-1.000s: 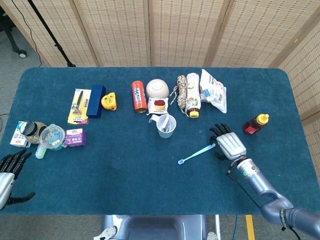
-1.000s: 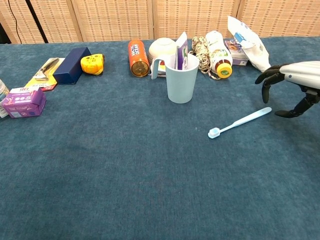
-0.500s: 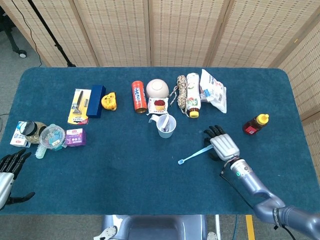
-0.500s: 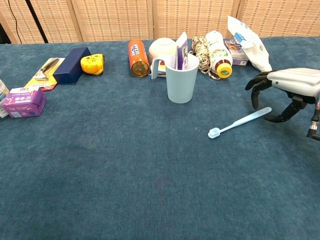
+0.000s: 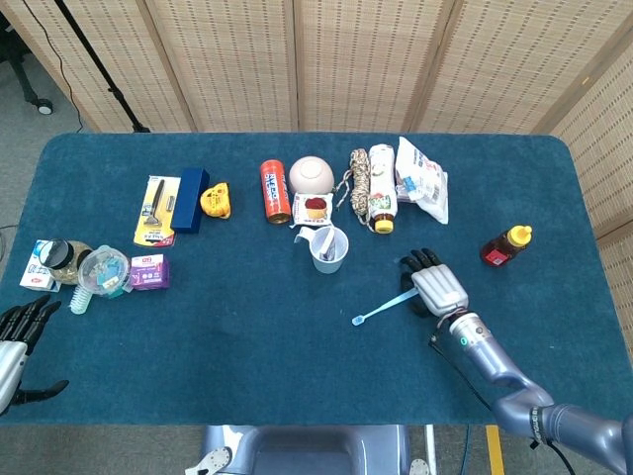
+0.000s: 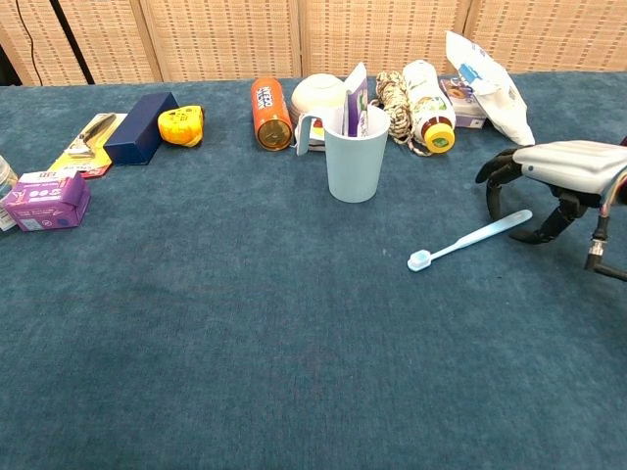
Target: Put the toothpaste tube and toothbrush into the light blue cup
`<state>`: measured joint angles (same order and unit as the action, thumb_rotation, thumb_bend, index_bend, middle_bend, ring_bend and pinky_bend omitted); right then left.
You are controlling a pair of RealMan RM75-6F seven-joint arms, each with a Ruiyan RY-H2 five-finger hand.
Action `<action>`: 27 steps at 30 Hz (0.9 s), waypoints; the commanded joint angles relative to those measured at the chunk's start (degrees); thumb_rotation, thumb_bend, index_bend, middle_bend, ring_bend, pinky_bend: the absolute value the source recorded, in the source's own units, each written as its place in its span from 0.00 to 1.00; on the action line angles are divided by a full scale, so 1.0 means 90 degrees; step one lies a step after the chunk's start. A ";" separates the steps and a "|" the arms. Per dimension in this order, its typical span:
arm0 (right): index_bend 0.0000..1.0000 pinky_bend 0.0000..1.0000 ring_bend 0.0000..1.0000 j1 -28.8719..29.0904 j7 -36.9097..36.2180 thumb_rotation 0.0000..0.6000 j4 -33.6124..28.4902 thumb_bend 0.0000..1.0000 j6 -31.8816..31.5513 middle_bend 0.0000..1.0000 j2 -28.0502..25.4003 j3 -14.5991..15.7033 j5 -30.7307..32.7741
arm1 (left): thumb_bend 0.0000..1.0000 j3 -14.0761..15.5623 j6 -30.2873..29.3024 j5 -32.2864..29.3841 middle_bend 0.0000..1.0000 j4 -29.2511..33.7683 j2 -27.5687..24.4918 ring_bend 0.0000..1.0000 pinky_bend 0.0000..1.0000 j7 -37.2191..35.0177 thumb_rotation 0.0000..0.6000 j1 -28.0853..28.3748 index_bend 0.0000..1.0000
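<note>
The light blue cup [image 6: 355, 154] stood upright near the middle of the table [image 5: 257, 336], a little toward its far edge, with the toothpaste tube [image 6: 355, 96] upright inside it, its top showing above the rim. The toothbrush [image 6: 470, 239] lay flat on the cloth toward the right edge, bristle end pointing to the near left. The right hand [image 6: 549, 176] hovered palm down over the handle end, fingers spread and curled downward, holding nothing; contact with the handle could not be judged. The left hand [image 5: 18, 334] hovered at the near left corner, fingers apart and empty.
</note>
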<state>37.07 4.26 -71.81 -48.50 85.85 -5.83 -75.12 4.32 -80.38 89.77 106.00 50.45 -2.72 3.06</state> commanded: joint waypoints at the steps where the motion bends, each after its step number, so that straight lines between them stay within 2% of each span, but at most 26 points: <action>1: 0.45 0.00 0.00 0.0022 0.0059 1.00 -0.0007 0.38 0.0058 0.16 0.0013 -0.0012 0.0079 | 0.00 -0.0003 0.0002 -0.0003 0.00 0.0000 -0.0003 0.00 0.00 -0.0005 1.00 0.0003 0.00; 12: 0.48 0.00 0.00 0.0052 0.0098 1.00 0.0062 0.38 0.0143 0.16 0.0118 0.0000 0.0201 | 0.00 0.0000 0.0006 -0.0004 0.00 0.0000 -0.0003 0.00 0.00 0.0000 1.00 0.0004 0.00; 27: 0.58 0.00 0.00 0.0040 -0.0043 1.00 0.0186 0.38 0.0112 0.18 0.0214 0.0038 0.0150 | 0.00 -0.0002 0.0015 -0.0018 0.00 -0.0002 -0.0005 0.00 0.00 -0.0007 1.00 0.0008 0.00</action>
<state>37.46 3.91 -70.17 -47.44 87.76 -5.51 -73.71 4.31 -80.24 89.61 105.98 50.41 -2.78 3.13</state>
